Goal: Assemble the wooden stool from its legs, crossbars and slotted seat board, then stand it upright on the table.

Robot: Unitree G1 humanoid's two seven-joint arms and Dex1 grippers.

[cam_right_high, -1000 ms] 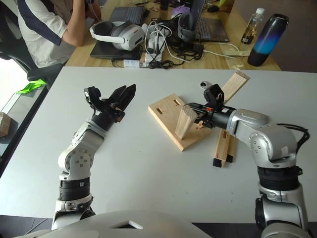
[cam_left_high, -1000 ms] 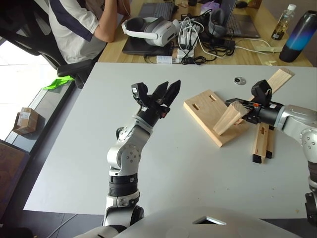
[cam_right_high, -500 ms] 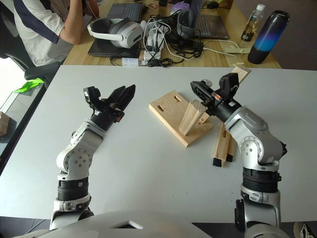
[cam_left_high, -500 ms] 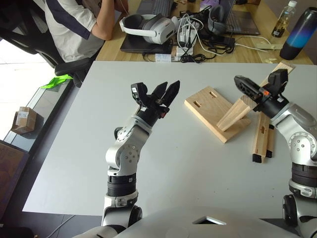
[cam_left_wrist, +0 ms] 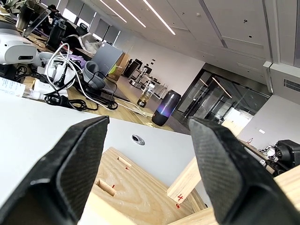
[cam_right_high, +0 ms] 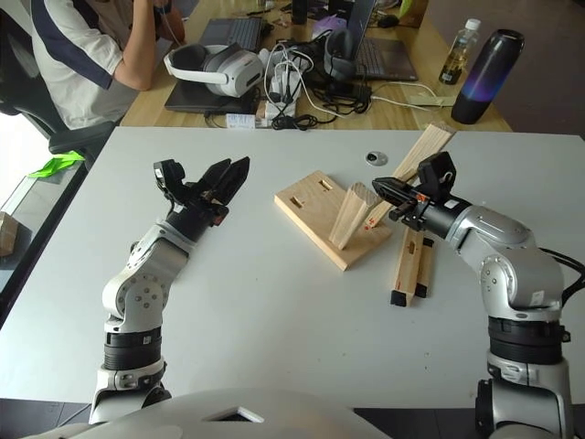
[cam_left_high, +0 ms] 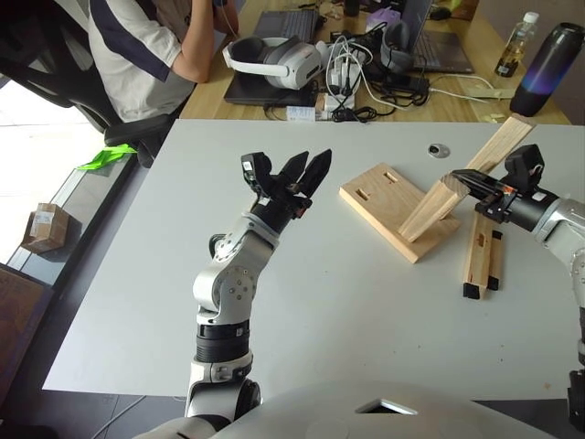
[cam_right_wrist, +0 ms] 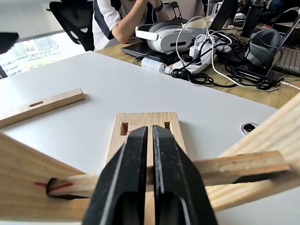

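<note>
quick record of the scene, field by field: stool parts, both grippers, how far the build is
seat board: flat on the white table, slots facing up
leg: tilted, lower end on the seat board
long piece: beyond the right gripper, angled away
two wooden pieces: side by side on the table, to the right of the board
left gripper: open, raised above the table, holding nothing
right gripper: fingers shut, at the leg's upper end; contact unclear
build: stool not assembled, not standing
</note>
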